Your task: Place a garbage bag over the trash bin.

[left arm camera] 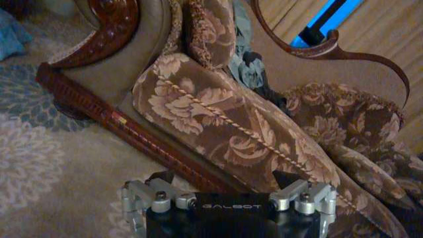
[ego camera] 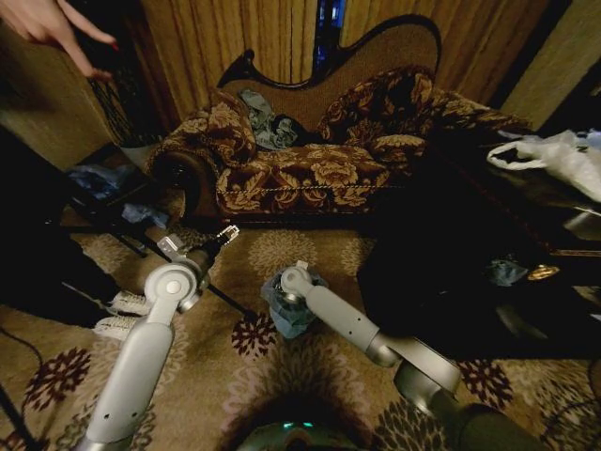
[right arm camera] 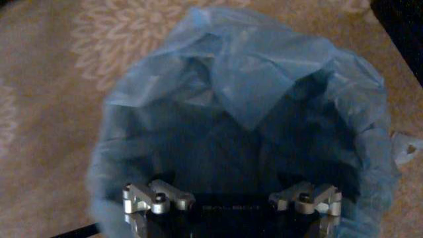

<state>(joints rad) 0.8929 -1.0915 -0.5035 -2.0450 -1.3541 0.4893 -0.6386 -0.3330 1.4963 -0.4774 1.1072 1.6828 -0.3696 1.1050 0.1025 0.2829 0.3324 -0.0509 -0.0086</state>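
The light blue garbage bag (ego camera: pixel 287 312) stands on the carpet in front of me, its wrinkled film (right arm camera: pixel 251 84) draped over a round mouth with a dark hollow inside. The trash bin is hidden under that film. My right gripper (ego camera: pixel 294 285) hangs just above the bag's mouth; in the right wrist view the right gripper (right arm camera: pixel 228 184) is open over the hollow, holding nothing. My left gripper (ego camera: pixel 225 234) reaches forward and left of the bag, towards the sofa's base. In its wrist view the left gripper (left arm camera: pixel 225 179) is open and holds nothing.
A floral sofa (ego camera: pixel 310 169) stands behind the bag, with bluish cloth (ego camera: pixel 268 122) on its seat. White sneakers (ego camera: pixel 122 315) lie at the left. A dark table (ego camera: pixel 470 282) at the right carries a white plastic bag (ego camera: pixel 563 155). A person's hand (ego camera: pixel 56 28) shows at top left.
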